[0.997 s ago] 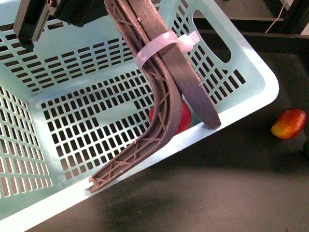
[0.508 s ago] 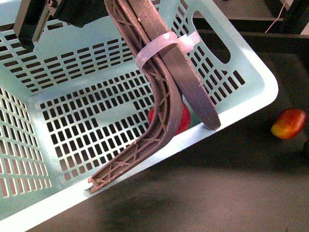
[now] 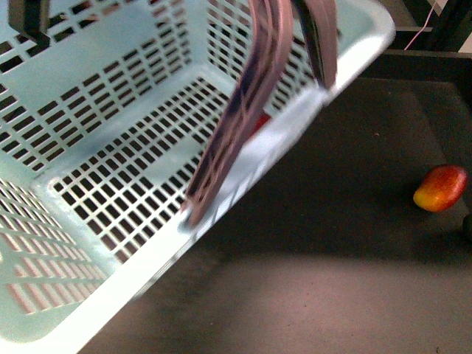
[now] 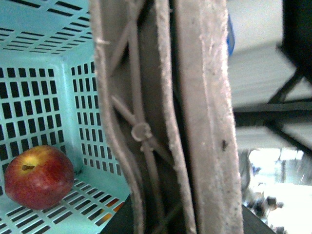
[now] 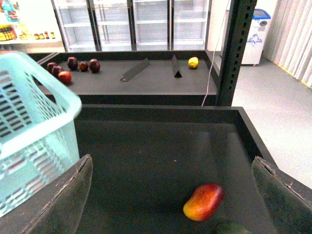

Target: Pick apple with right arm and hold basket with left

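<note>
The mint-green basket (image 3: 243,184) hangs tilted and motion-blurred across the left of the front view. Its brown handles (image 3: 258,96) rise out of the top of the frame. My left gripper is shut on those handles (image 4: 161,122), which fill the left wrist view; its own fingers do not show. The deep-red apple (image 4: 36,176) lies on the basket's slotted floor in a corner. From the front only a red sliver of the apple (image 3: 258,122) peeks out behind the handles. My right gripper (image 5: 173,195) stands open above the dark shelf, to the right of the basket (image 5: 34,122), with nothing between its fingers.
A red-to-yellow mango-like fruit (image 3: 441,188) lies on the dark shelf at the right, below my right gripper's fingers (image 5: 63,195). A green object (image 5: 234,228) sits just beside it. A black post (image 5: 234,53) stands behind, and a rear shelf carries dark red fruit (image 5: 73,64).
The basket has swung up and to the left and is now blurred. Its handles have shifted toward the top of the view and hide most of the apple. The mango-like fruit has not moved.
</note>
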Action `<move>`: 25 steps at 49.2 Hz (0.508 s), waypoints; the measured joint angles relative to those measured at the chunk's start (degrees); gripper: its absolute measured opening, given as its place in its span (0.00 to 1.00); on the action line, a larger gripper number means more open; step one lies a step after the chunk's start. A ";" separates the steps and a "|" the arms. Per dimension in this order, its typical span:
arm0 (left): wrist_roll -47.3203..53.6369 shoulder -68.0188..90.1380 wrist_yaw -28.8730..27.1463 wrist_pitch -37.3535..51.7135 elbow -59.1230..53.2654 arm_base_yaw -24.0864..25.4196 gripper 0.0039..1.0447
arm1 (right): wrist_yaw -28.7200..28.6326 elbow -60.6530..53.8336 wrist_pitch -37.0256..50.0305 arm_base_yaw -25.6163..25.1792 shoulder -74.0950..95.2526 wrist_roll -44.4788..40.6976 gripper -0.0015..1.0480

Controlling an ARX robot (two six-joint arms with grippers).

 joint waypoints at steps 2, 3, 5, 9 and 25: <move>-2.03 0.00 -0.76 0.46 0.00 1.18 0.14 | 0.00 0.00 0.00 0.00 0.00 0.00 0.92; -2.54 0.00 -0.92 0.55 0.00 1.62 0.14 | 0.00 0.00 0.00 0.00 0.00 0.00 0.92; -4.07 0.04 -1.05 0.74 0.00 3.39 0.14 | 0.00 0.00 0.02 0.00 -0.02 0.00 0.92; -5.81 0.39 -0.66 0.83 0.04 5.88 0.14 | 0.00 0.00 0.02 0.00 -0.02 0.00 0.92; -7.26 8.63 4.15 0.11 2.86 13.46 0.14 | 0.00 0.00 0.00 0.00 -0.02 0.00 0.92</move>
